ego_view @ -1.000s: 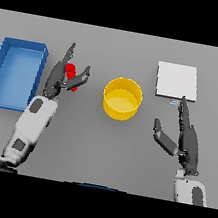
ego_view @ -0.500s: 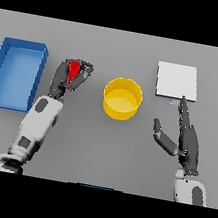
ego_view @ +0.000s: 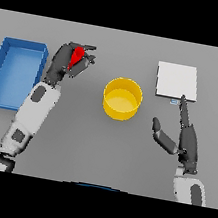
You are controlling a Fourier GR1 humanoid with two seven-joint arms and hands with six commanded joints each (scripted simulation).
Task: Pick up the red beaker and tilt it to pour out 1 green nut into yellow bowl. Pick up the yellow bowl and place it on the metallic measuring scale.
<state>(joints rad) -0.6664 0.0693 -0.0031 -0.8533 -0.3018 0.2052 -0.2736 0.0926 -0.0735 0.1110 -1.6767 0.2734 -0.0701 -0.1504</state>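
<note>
- My left hand [ego_view: 63, 62] has closed its fingers around the red beaker [ego_view: 77, 56] since a second ago, probably just off the table.
- The grasp is done; I judge tilting over the yellow bowl [ego_view: 122, 99] comes next.
- My right hand [ego_view: 184, 137] rests open-fingered near the metallic measuring scale [ego_view: 176, 81].

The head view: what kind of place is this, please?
Probably a lab-style weighing bench: a bare grey table with a red beaker held in the left hand, a yellow bowl and a flat metallic measuring scale.

White and grey segmented arms, dark left hand [ego_view: 63, 62], dark right hand [ego_view: 187, 140]
</note>
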